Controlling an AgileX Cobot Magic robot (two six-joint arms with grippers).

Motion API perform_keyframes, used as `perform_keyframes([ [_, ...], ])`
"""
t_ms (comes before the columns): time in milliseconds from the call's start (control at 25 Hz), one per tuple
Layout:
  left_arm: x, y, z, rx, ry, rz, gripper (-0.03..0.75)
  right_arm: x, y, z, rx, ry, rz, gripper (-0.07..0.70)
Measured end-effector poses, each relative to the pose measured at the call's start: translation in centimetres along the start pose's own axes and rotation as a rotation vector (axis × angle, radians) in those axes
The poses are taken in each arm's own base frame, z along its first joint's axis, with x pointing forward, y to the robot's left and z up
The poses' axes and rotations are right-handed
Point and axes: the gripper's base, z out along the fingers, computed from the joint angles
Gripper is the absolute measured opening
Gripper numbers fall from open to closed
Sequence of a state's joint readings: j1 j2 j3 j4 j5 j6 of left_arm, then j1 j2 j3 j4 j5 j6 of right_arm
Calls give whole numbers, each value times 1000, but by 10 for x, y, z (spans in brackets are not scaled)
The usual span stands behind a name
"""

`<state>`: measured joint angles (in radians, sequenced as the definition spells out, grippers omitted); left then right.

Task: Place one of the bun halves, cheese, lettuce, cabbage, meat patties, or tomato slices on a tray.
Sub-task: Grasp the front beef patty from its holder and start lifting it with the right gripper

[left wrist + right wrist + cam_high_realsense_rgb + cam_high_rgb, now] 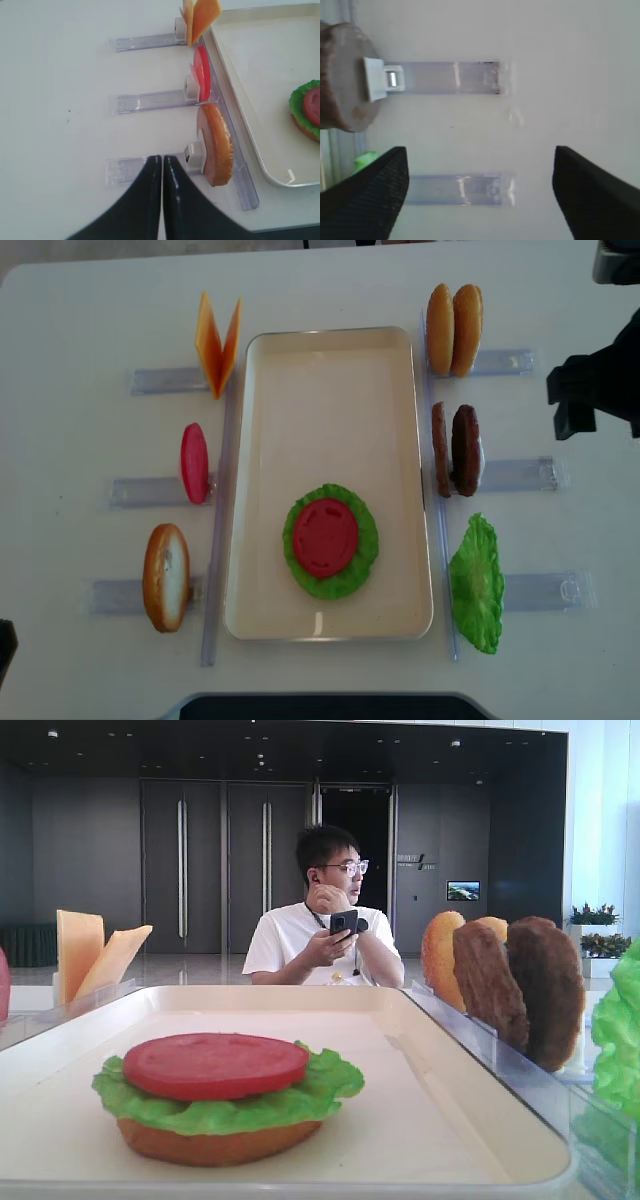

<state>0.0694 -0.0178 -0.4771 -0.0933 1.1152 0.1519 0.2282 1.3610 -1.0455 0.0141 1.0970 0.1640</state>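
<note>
Over the table's right edge, hovering: right gripper [480, 192], black fingers [367, 200] spread wide, nothing between them, only bare white table [330, 285] and two clear racks [447, 77] below. Pointing down, level with the meat-patty row, well out from it; edge of one patty just at the upper left of the wrist view. In the overhead view, dark arm [600, 390] reaching in from the right edge.

Near the table's front left corner: left gripper [162, 159], jaws pressed together, empty, tips high above the table, well out to the left of the nearest rack and the bun half [216, 145] standing on edge there.

On the tray [330, 360], toward its front end: stacked bun base [215, 1142], lettuce [368, 540], tomato slice [325, 537] on top. Back half of the tray bare.

Along the tray's right side, standing in racks: two more bun halves [453, 328] at the back, meat patties [455, 450] in the middle, spare lettuce leaf [477, 583] at the front. Along the left side: cheese [218, 342] at the back, spare tomato slice [194, 462] in the middle.

Beyond the table's far edge, a seated man [322, 920] with a phone.
</note>
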Motion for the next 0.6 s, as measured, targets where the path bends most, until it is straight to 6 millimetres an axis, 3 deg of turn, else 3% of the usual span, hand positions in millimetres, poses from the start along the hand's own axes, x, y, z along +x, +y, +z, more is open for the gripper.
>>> perform_keyframes([
  [600, 0, 0, 0, 0, 0, 0, -7, -11, 102, 12, -51, -4, -166, 587],
])
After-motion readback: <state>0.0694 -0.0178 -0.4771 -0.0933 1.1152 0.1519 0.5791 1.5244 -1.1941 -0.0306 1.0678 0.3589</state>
